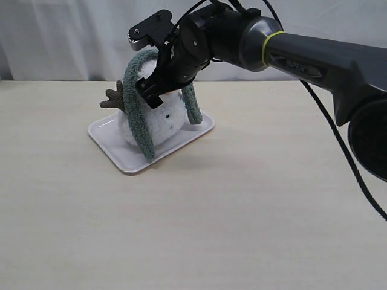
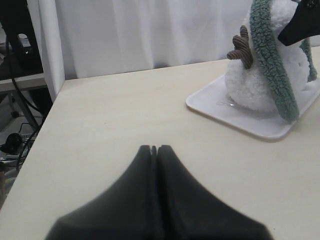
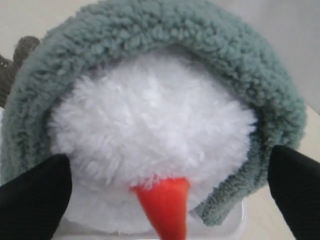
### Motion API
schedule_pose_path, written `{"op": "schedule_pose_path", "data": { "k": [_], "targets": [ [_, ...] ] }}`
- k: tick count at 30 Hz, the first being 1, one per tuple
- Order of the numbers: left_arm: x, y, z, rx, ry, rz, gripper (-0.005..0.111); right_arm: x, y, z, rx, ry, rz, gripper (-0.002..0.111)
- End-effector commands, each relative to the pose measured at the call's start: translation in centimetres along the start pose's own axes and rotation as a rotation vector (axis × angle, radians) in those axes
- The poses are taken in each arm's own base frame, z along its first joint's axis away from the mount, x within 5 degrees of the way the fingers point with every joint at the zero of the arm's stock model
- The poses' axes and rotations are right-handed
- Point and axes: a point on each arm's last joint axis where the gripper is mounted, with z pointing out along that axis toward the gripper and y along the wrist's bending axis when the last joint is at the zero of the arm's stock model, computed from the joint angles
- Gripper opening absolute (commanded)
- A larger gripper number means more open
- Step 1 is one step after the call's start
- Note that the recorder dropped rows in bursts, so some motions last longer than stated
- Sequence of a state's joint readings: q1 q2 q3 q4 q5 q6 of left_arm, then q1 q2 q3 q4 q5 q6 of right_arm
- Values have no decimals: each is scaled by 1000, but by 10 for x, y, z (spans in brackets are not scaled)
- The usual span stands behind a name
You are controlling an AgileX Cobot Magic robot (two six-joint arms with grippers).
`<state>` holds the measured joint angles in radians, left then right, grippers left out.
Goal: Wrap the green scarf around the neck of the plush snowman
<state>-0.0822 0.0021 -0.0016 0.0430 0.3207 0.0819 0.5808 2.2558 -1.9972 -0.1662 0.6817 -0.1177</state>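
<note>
The plush snowman [image 1: 168,118] stands on a white tray [image 1: 130,161]. The green scarf [image 1: 136,103] arches over its head, and both ends hang down to the tray, one on each side. My right gripper [image 1: 158,89] is open at the front of the head. In the right wrist view its black fingers [image 3: 35,195] sit wide apart either side of the white head [image 3: 150,125] and orange nose [image 3: 165,205], under the scarf [image 3: 150,30]. My left gripper [image 2: 156,148] is shut and holds nothing, high over the table, well away from the snowman [image 2: 250,85].
A brown twig arm [image 1: 113,98] sticks out on the snowman's left. The right arm's dark forearm [image 1: 314,57] stretches in from the right. A white curtain [image 2: 150,35] hangs behind the table. The table's side edge [image 2: 50,107] drops to cables on the floor.
</note>
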Motion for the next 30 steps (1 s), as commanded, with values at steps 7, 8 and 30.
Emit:
{"op": "schedule_pose_path", "data": {
  "k": [7, 8, 30],
  "targets": [
    [-1, 0, 0, 6, -13, -2, 0, -12, 0, 1, 18, -136, -10, 110],
    [-1, 0, 0, 6, -13, -2, 0, -13, 1, 2, 17, -154, -7, 110],
    [-1, 0, 0, 6, -13, -2, 0, -5, 9, 22, -34, -145, 65, 110]
  ]
}}
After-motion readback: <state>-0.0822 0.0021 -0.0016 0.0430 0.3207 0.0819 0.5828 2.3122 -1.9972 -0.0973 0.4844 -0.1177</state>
